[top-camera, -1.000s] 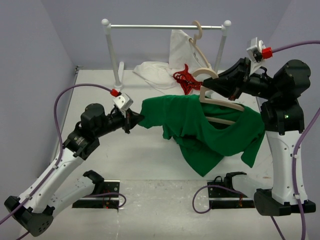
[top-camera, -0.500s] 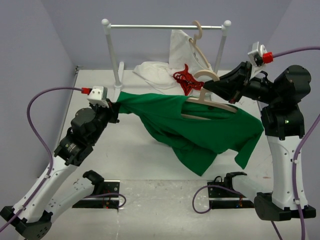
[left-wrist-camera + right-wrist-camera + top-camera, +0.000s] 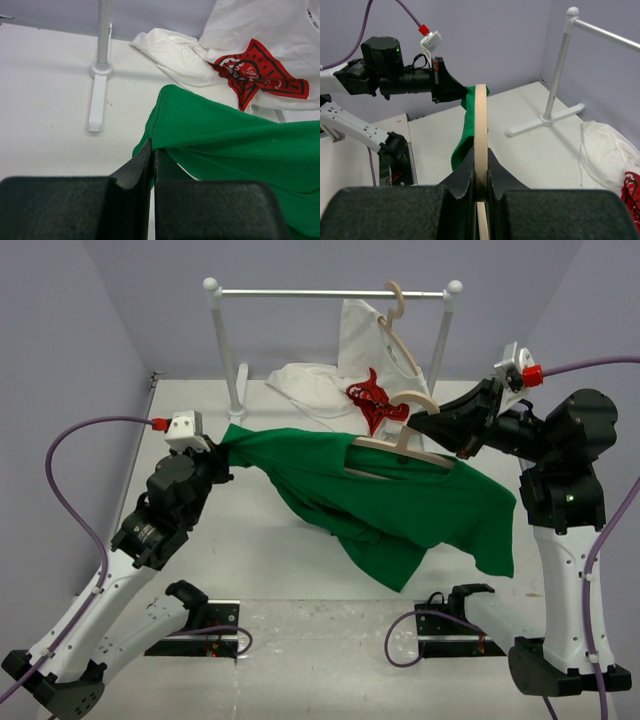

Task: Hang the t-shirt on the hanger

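Top external view: the t-shirt (image 3: 400,508) hangs stretched above the surface. The left fingers (image 3: 222,444) are pinched shut on its far corner, and the right fingers (image 3: 416,426) are clamped on the hanger (image 3: 385,446), whose long axis points toward the left arm, partly under cloth.

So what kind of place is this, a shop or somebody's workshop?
Most likely a robotics lab test booth, not a shop: plain lilac walls box in a white table, a left arm and a right arm are bolted at its near edge, and a small clothes rail stands at the back.
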You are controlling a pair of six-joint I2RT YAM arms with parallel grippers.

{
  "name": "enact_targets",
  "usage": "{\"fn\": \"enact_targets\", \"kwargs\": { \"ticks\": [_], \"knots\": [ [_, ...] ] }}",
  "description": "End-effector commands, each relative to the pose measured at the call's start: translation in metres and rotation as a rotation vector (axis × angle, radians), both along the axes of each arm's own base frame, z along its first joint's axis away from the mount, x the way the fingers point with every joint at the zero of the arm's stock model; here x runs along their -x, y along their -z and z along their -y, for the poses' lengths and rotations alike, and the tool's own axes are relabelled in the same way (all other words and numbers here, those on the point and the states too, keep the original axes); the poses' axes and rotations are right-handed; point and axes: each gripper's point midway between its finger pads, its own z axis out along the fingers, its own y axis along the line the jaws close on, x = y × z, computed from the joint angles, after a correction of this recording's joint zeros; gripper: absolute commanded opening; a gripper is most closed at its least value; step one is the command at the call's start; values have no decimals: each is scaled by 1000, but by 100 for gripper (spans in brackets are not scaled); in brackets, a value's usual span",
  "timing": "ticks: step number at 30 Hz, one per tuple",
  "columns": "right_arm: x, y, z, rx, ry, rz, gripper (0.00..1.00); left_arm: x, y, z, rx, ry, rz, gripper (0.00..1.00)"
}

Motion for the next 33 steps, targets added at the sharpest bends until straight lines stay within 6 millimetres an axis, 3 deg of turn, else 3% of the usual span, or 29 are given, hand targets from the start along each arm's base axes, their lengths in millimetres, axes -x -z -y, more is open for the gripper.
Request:
{"fn": "enact_targets", "kwargs": {
  "ticks": [1, 4, 6, 7, 10, 11, 12, 14, 15, 17, 20, 24, 26, 29, 33],
  "knots": [
    [9, -28, 1, -34, -9, 107, 0, -7, -5, -13, 25, -81, 18, 0],
    [9, -42, -1, -49, -32, 112, 0, -8, -24, -5, 36, -36, 42, 0],
    [14, -62, -1, -67, -38, 133, 0, -6, -48, 6, -18, 51, 67, 68],
    [14, -69, -2, -72, -45, 131, 0, -2, -70, 15, -36, 124, 111, 98],
    [7, -79, -4, -73, -52, 120, 0, 20, -140, 34, -46, 304, 289, 100],
    [2, -78, -7, -67, -55, 102, 0, 37, -178, 43, -35, 389, 400, 100],
    [-3, -77, -10, -65, -53, 95, 0, 51, -202, 56, -35, 494, 482, 100],
    [-7, -74, -18, -58, -64, 88, 0, 95, -240, 95, -47, 813, 628, 100],
    [-9, -73, -22, -58, -64, 89, 0, 107, -245, 115, -54, 961, 645, 100],
    [-12, -69, -31, -57, -65, 93, 0, 118, -244, 148, -53, 1222, 626, 100],
    [-14, -66, -38, -58, -78, 95, 0, 106, -222, 181, -14, 1438, 530, 100],
    [-5, -61, -42, -66, -136, 104, 0, 90, -197, 205, 12, 1564, 455, 96],
    [0, -60, -45, -64, -177, 104, 0, 91, -187, 221, 47, 1633, 406, 86],
    [-3, -53, -50, -59, -188, 83, 0, 98, -183, 241, 76, 1695, 389, 72],
    [-8, -43, -55, -45, -192, 63, 0, 106, -185, 258, 107, 1738, 410, 71]
  ]
}}
